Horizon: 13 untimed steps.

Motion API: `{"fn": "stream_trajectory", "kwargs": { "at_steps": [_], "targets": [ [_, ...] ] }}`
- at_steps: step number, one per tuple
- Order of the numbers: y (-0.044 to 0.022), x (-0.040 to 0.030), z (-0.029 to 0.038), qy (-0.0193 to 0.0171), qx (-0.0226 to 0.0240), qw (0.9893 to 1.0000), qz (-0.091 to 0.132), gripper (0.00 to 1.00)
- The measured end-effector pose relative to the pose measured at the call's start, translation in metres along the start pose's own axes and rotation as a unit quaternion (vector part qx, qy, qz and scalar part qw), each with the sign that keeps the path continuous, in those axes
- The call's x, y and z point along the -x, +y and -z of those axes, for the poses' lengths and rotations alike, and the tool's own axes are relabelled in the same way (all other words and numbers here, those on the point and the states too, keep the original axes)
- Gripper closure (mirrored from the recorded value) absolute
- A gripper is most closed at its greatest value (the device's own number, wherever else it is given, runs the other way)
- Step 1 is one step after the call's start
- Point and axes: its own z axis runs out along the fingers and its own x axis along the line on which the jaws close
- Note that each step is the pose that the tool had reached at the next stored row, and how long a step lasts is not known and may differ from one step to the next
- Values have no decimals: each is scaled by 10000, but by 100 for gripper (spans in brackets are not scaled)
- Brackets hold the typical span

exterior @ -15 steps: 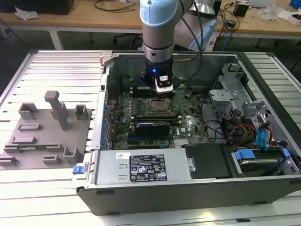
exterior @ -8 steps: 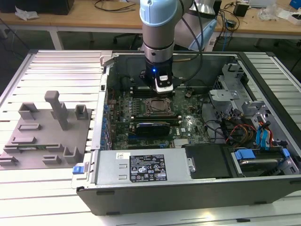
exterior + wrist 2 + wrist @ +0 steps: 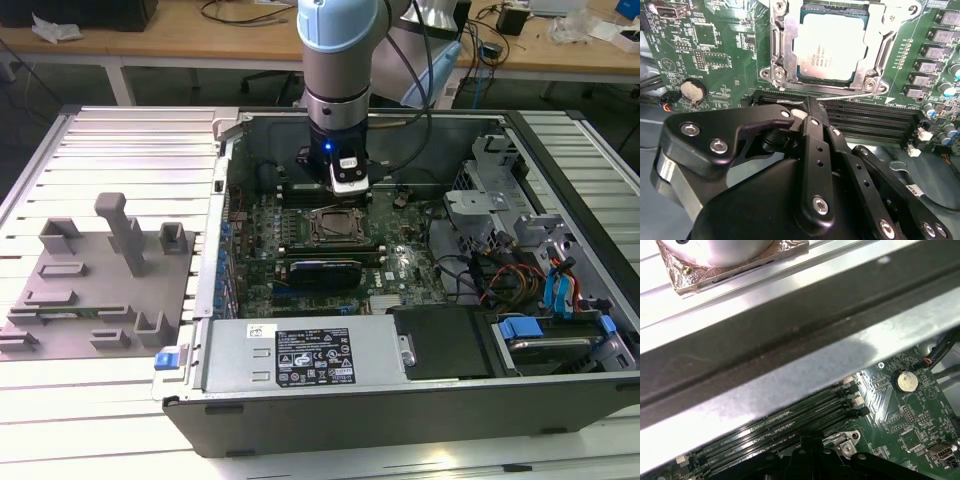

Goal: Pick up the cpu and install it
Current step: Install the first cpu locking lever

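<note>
A ribbed metal table [image 3: 120, 140] carried an open computer case [image 3: 400, 410] lying on its side, and the robot arm [image 3: 338, 50] reached straight down into it from above. On the table towards the exterior view's left sat a grey fixture plate [image 3: 90, 290] with raised blocks and one tall post. Inside the case the green motherboard [image 3: 400, 265] covered the floor, with a long grey power supply [image 3: 300, 355] lying along the near wall.

The gripper [image 3: 348, 185] hung over the board just behind the socket [image 3: 318, 238]. In the second wrist view its black linkages filled the foreground and its tip [image 3: 812, 107] sat over the rows of black memory slots [image 3: 865, 117], close beside the socket's metal frame [image 3: 782, 45]. The gripper was closed, and it seemed to hold nothing.

The cpu [image 3: 832, 47] lay flat in the socket, silvery top facing up, with the frame around it on all sides and apart from the gripper. A thin wire lever [image 3: 850, 96] ran along the frame's edge nearest the memory slots. A round coin battery [image 3: 692, 91] sat on the board well to one side of the socket
</note>
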Motion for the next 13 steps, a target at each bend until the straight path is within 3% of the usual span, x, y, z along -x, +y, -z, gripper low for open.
{"fn": "stream_trajectory", "kwargs": {
  "at_steps": [8,13],
  "targets": [
    [19,-16,-5,-3,2,10000,1,89],
    [12,-17,-42,-58,29,10000,11,89]
  ]
}}
